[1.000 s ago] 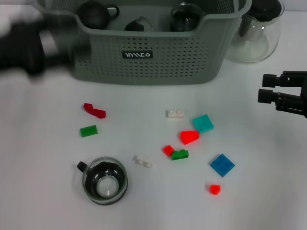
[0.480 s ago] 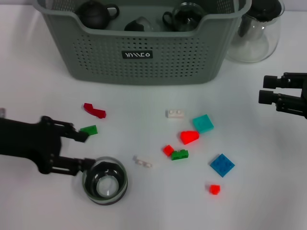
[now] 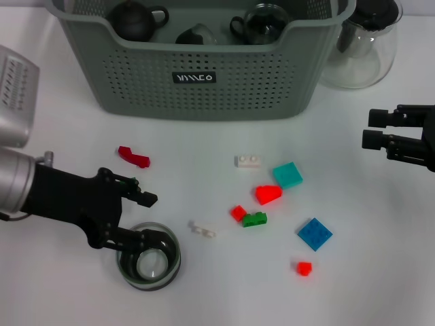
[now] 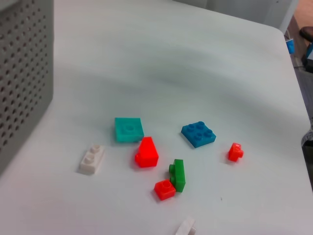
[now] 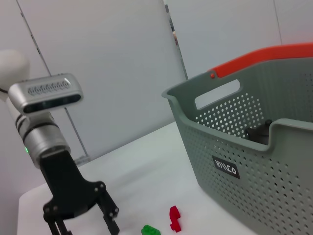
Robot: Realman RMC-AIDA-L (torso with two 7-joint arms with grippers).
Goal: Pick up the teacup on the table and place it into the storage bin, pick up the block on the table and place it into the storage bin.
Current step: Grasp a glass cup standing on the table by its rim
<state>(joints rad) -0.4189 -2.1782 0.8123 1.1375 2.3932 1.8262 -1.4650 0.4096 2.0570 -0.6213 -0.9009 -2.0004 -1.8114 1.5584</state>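
1. The left gripper is low over the bench, its fingers spread open: one finger reaches toward the middle of the bench, the other lies against the rim of the teacup on the cup's left side.
2. The teacup stands upright on the near left part of the bench, just to the near side of the gripper; its dark handle is hidden under the lower finger, so I cannot tell how it is caught.
3. The left arm is much the nearer; the right gripper hangs well apart at the far right, its fingers parted and holding nothing.
4. The storage bin stands at the back, with dark teaware already inside.
5. Loose blocks lie around: a dark red one between gripper and bin, a small white piece just right of the cup, and a cluster of blocks further right. None blocks the cup.
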